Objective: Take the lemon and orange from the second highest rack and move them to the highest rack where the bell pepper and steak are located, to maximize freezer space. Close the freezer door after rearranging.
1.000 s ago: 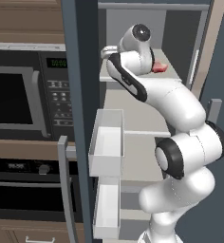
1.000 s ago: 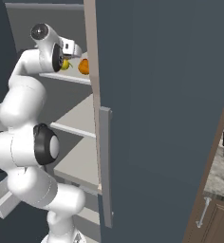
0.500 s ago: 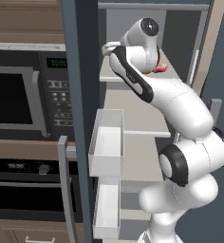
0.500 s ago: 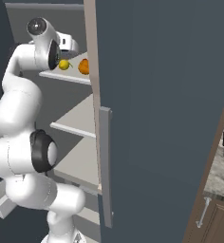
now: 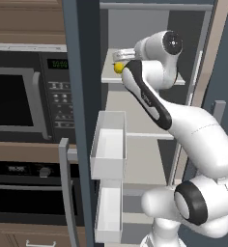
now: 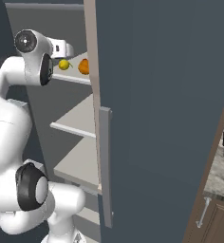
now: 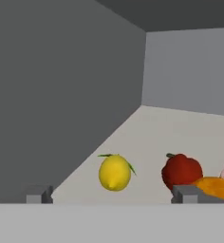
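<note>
Ahead, lemon (image 7: 115, 172) between open hand (image 7: 112, 194) fingertips, untouched

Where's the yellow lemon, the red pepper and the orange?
lemon (image 7: 115, 172), hand view, middle of its yellow skin.
bell pepper (image 7: 181, 171), hand view, its glossy red front.
orange (image 6: 84, 66), right base view, its visible left side.

Lemon (image 7: 115, 172), bell pepper (image 7: 181, 172), orange (image 7: 213, 188) — together on the freezer's (image 5: 87, 58) top rack.
</note>
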